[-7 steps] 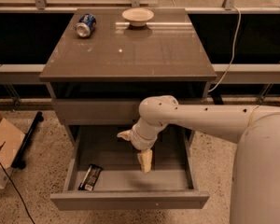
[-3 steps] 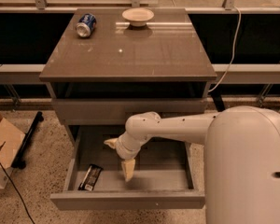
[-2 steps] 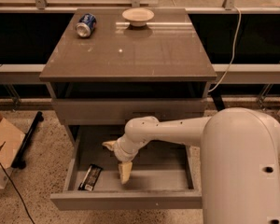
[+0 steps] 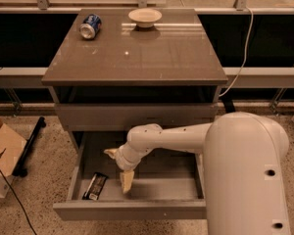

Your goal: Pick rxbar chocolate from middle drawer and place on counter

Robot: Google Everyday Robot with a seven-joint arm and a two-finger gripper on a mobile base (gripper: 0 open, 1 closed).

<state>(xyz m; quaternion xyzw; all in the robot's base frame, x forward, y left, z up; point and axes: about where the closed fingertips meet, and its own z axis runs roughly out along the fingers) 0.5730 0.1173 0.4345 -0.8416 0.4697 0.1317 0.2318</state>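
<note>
The middle drawer [image 4: 132,209] is pulled open below the closed grey drawer front. The rxbar chocolate [image 4: 95,186], a flat black wrapper with a white patch at its near end, lies on the drawer floor at the front left. My gripper [image 4: 126,181] hangs inside the drawer, pointing down, just right of the bar and apart from it. The white arm reaches in from the right. The glossy grey-brown counter [image 4: 157,58] is the cabinet top above.
A blue soda can [image 4: 90,26] lies on its side at the counter's back left. A white bowl [image 4: 145,17] stands at the back middle. A cardboard box [image 4: 2,155] and a black stand leg [image 4: 28,146] are on the floor at left.
My gripper has moved left inside the drawer, from the middle towards the bar, and a little lower. The bar, can and bowl have not moved.
</note>
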